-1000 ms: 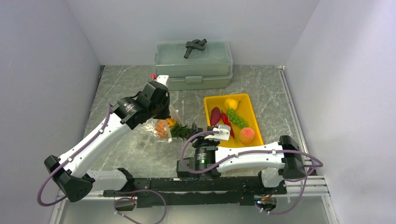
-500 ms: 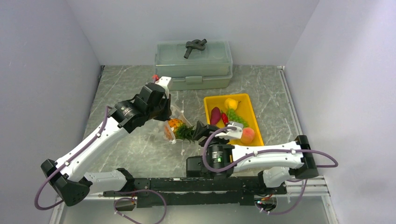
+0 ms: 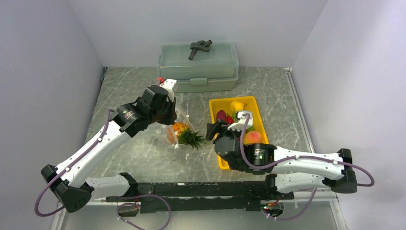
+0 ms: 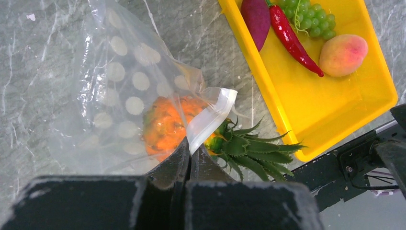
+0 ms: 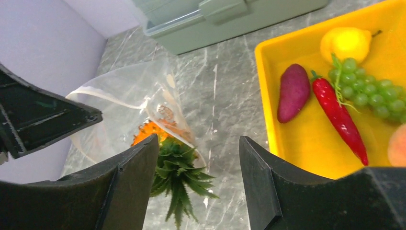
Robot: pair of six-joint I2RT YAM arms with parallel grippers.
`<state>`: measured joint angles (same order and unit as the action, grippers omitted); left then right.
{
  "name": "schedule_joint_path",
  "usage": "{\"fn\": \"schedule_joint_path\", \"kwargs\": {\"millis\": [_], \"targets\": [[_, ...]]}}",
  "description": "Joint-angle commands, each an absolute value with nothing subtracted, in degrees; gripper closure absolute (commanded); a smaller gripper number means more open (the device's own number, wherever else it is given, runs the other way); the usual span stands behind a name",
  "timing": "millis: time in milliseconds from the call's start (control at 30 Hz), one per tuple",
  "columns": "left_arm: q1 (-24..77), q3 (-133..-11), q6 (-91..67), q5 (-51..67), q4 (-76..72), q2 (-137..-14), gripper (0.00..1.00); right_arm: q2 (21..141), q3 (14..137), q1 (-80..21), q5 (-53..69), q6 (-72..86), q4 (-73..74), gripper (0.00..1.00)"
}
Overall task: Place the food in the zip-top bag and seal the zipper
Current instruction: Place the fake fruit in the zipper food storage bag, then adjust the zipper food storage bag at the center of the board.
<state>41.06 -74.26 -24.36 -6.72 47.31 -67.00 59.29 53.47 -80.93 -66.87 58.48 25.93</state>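
My left gripper (image 3: 168, 112) is shut on the whitish zipper strip (image 4: 210, 118) of the clear zip-top bag (image 4: 119, 91), holding its mouth up. The orange pineapple (image 4: 165, 124) lies partly inside the bag, its green crown (image 4: 249, 148) sticking out onto the table; it also shows in the top view (image 3: 184, 134) and the right wrist view (image 5: 177, 167). My right gripper (image 5: 198, 158) is open and empty, above the table between the bag and the yellow tray (image 3: 222, 160). The tray holds the eggplant (image 5: 293, 92), chili (image 5: 341, 117), grapes (image 5: 366, 93), lemon (image 5: 345, 44) and peach (image 3: 253, 137).
A grey-green lidded box (image 3: 198, 64) with a dark handle stands at the back. White walls close in the table on the left, back and right. The arms' rail (image 3: 201, 191) runs along the near edge.
My right gripper moved a little to the right toward the tray. The pineapple now rests in the bag mouth. The left gripper has kept hold of the bag.
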Motion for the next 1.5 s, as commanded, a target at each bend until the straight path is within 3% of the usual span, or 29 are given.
{"fn": "schedule_joint_path", "kwargs": {"millis": [0, 233, 500, 1033, 1333, 1433, 1467], "targets": [[40.9, -75.7, -23.3, -5.4, 44.9, -65.9, 1.00, 61.5, 57.4, -77.6, -54.1, 43.9, 14.9, 0.33], [40.9, -76.3, -22.8, -4.6, 45.5, -65.7, 1.00, 64.3, 57.9, -68.6, -32.7, 36.9, 12.0, 0.32], [40.9, -76.6, -22.3, -3.9, 46.0, -65.6, 1.00, 68.0, 62.0, -63.8, -18.1, 31.6, 14.0, 0.33], [40.9, -77.4, -21.1, -0.5, 45.9, -65.3, 1.00, 78.9, 66.6, -60.1, -17.9, 31.3, 14.1, 0.47], [41.0, -76.3, -20.5, 1.8, 45.0, -63.5, 1.00, 83.6, 68.7, -57.9, -19.9, 30.8, 12.2, 0.69], [40.9, -76.1, -20.4, 1.8, 45.2, -62.9, 1.00, 83.7, 68.5, -57.7, -21.4, 30.3, 10.8, 0.81], [40.9, -76.0, -20.3, 1.7, 45.3, -62.8, 1.00, 83.6, 68.6, -57.7, -21.9, 30.0, 10.8, 0.91]]}}
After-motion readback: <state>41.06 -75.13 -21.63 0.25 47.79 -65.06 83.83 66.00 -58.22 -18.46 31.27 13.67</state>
